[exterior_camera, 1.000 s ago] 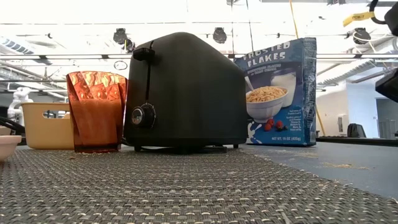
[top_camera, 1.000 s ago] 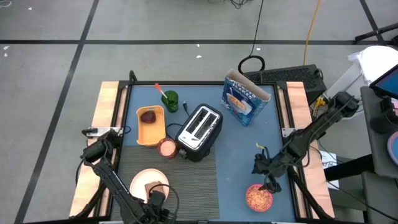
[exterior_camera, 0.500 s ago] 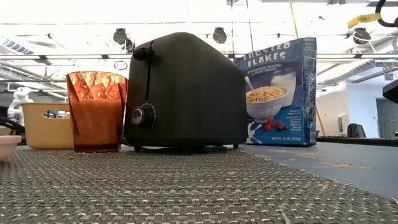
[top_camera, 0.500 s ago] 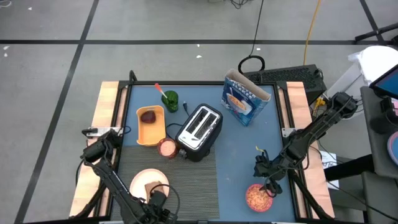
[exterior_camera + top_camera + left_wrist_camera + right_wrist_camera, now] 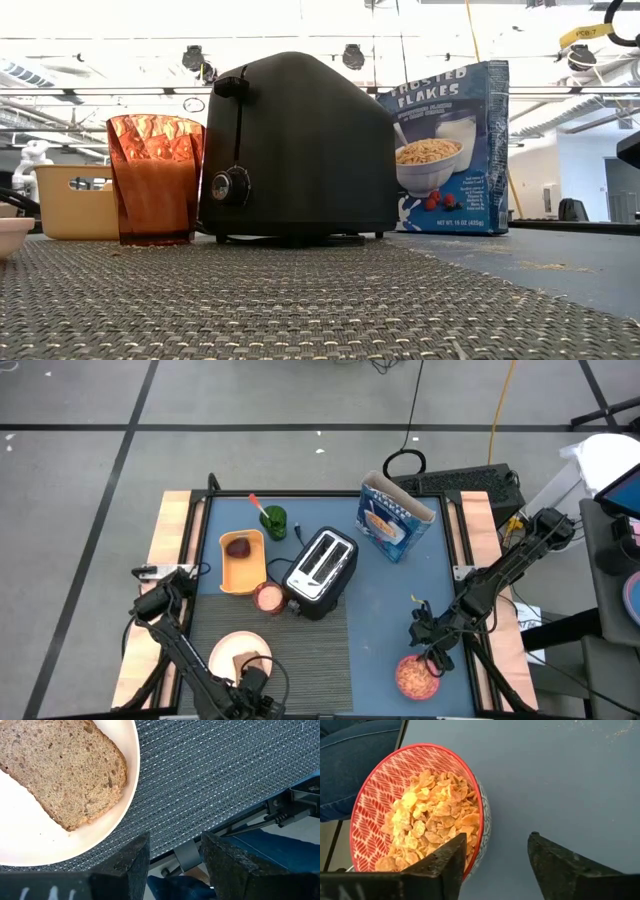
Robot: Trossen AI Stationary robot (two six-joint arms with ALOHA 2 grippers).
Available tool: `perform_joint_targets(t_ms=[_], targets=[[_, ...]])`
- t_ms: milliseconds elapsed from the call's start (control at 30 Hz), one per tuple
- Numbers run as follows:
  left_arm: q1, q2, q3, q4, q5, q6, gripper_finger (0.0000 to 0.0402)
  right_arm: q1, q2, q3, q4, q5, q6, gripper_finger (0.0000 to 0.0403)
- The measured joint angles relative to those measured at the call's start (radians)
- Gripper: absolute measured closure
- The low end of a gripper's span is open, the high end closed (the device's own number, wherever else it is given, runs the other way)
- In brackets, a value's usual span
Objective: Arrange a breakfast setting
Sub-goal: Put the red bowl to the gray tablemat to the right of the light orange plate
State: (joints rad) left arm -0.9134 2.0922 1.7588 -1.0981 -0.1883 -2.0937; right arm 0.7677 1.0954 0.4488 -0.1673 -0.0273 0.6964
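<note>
Grey floor tiles with dark seams surround the worktop (image 5: 385, 585), whose blue surface has pale wooden side rails and a dark woven mat (image 5: 320, 650) across its lower middle.

At the lower left of the high view, a round, smooth cream plate (image 5: 228, 651) lies on the mat, carrying a porous brown toast slice (image 5: 60, 770). The left end effector (image 5: 172, 865) sits at the plate's lower right edge, its fingers spread with the mat and the table's black frame edge showing between them.

At the lower right, a round bowl (image 5: 417, 678) with a red-and-white leaf pattern inside holds golden cereal flakes. The right end effector (image 5: 495, 865) hangs at the bowl's upper right rim, fingers apart, one at the rim and the other over bare blue worktop; nothing is pinched.

Mid-frame stands a boxy black toaster (image 5: 321, 571) with a silver top. Left of it are a square orange tub (image 5: 242, 562) and a faceted amber cup (image 5: 155, 178). A blue cereal box (image 5: 448, 148) at the upper right reads "FROSTED FLAKES". A green cup (image 5: 275, 520) at the upper left holds a red-handled utensil (image 5: 257, 505).
</note>
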Motion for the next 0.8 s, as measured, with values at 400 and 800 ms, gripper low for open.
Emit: perform_joint_targets(t_ms=[400,800], targets=[[0.000,0.000,0.000,0.000,0.000,-0.002,0.0220,0.000,0.000,0.000,-0.001,-0.002,0.000,0.0263],[0.000,0.000,0.000,0.000,0.000,-0.001,0.0220,0.000,0.000,0.000,-0.001,-0.003,0.000,0.0309]])
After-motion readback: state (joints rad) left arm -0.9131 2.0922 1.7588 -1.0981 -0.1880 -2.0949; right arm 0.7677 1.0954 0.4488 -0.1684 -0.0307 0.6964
